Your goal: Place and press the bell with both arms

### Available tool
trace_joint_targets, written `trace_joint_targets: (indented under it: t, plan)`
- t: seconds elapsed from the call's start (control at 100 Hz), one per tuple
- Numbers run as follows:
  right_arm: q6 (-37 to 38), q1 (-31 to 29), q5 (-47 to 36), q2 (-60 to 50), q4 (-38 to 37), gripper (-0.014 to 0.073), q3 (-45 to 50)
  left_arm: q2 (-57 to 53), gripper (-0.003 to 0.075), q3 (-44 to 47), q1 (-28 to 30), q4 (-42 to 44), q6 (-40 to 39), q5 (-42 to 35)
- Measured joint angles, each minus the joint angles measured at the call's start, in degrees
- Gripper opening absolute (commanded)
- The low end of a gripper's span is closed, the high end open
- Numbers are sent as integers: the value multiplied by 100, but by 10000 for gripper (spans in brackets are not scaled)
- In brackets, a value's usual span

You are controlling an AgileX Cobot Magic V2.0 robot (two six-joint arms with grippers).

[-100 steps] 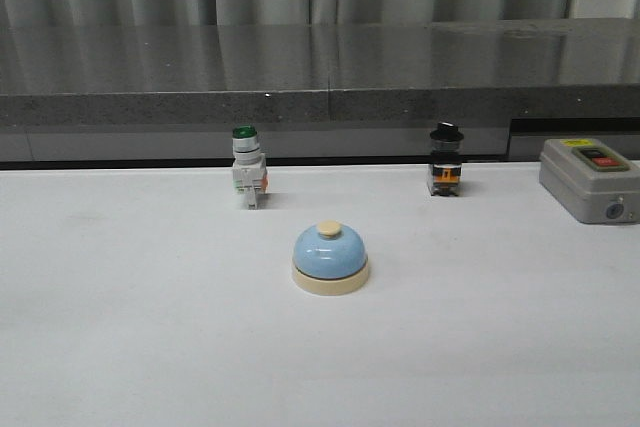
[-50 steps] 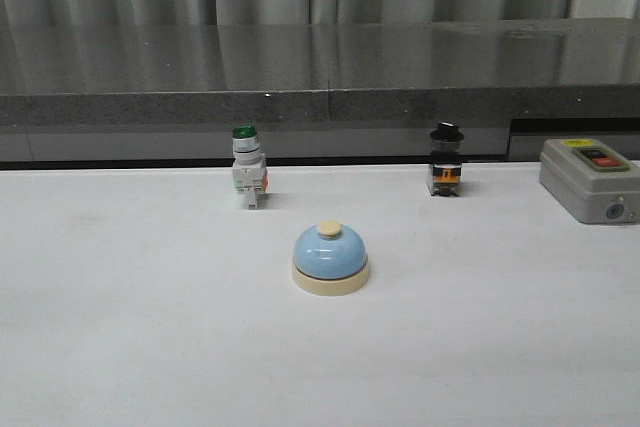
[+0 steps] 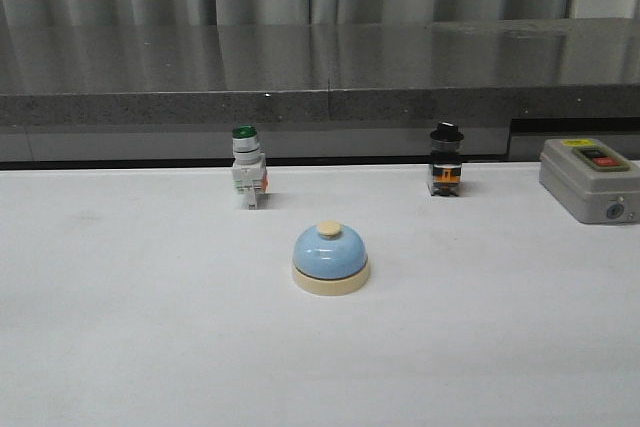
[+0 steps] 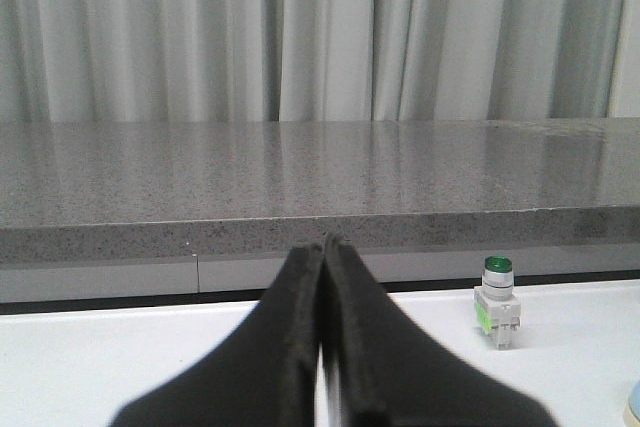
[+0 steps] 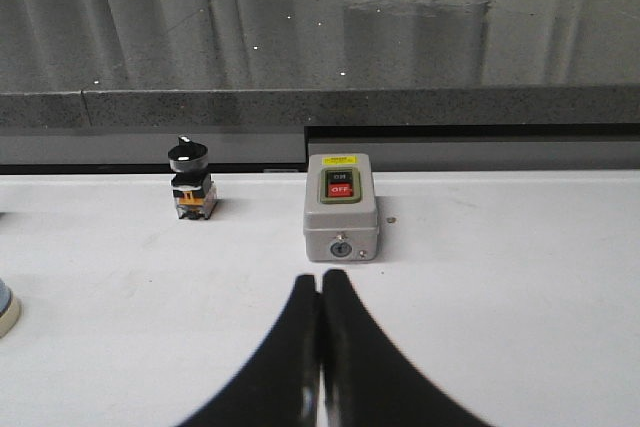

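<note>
**Blue bell waits, both grippers pressed shut**

Light-blue call bell (image 3: pixel 330 259) sits mid-table (image 3: pixel 120 347), in front of the green-capped switch (image 3: pixel 247 167) and the black selector switch (image 3: pixel 446 160), untouched. Left gripper (image 4: pixel 322 247) and right gripper (image 5: pixel 320 287) have fingers together, holding nothing (neither arm shows in the front view). Likely risk: closed tips sliding off the glossy dome and shoving the bell sideways.

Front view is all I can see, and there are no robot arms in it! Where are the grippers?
Observer: The left gripper shows in its wrist view, closed, empty, with the green-capped switch off to the right.
Operator: And the other one?
Observer: The right gripper is closed too, facing the grey box.
Operator: Does that box say anything?
Observer: Its buttons read ON and OFF.
</note>
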Motion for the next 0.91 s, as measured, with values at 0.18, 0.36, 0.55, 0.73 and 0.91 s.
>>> trace_joint_targets:
  t: [0.18, 0.36, 0.55, 0.73, 0.91]
  plan:
    - [0, 0, -216, 0, 0, -60, 27, 0, -20, 0, 0, 0, 0, 0]
    - [0, 0, -220, 0, 0, -60, 27, 0, -20, 0, 0, 0, 0, 0]
    - [13, -4, -220, 0, 0, -60, 27, 0, -20, 0, 0, 0, 0, 0]
    - [13, -4, -229, 0, 0, -60, 27, 0, -20, 0, 0, 0, 0, 0]
    - [13, -4, -229, 0, 0, -60, 27, 0, -20, 0, 0, 0, 0, 0]
